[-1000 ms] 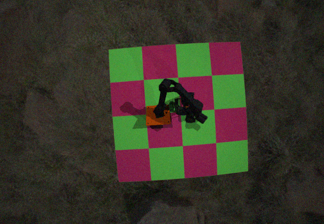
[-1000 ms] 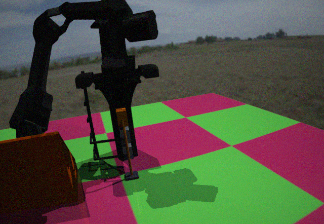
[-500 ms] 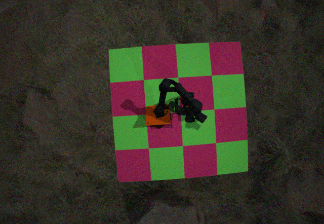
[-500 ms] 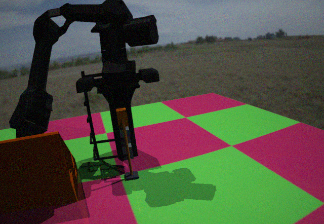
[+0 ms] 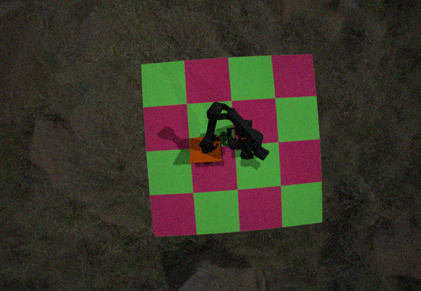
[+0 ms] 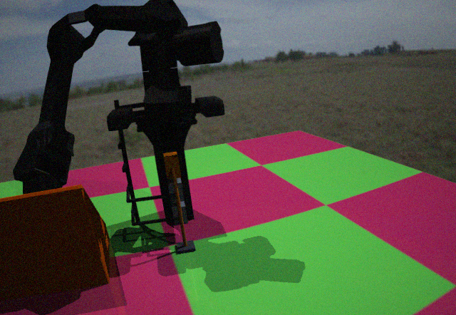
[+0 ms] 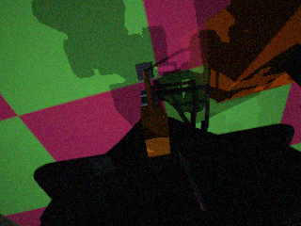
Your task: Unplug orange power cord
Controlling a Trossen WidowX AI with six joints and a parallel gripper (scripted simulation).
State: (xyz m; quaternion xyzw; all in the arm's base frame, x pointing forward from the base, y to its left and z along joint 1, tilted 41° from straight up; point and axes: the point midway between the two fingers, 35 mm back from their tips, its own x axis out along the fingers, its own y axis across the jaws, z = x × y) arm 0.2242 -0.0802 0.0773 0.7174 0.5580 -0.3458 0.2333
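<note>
No readable text, label, brand, number or sign is showing in any of the three views. The surfaces in sight are all showing plain colour only.

Magenta and bright green checks on the bench point(image 6: 360, 208); black on the arm point(image 6: 58, 94), the hand point(image 6: 172, 179), the upright power strip point(image 6: 184, 197) and the thin frame point(image 6: 127, 179) beside it; orange on the plug point(image 6: 170, 162), its cord point(image 6: 180, 216) and the base block point(image 6: 48, 238); dull brown on the ground point(image 5: 68, 77); grey-blue, clouded sky point(image 6: 313, 6).
</note>
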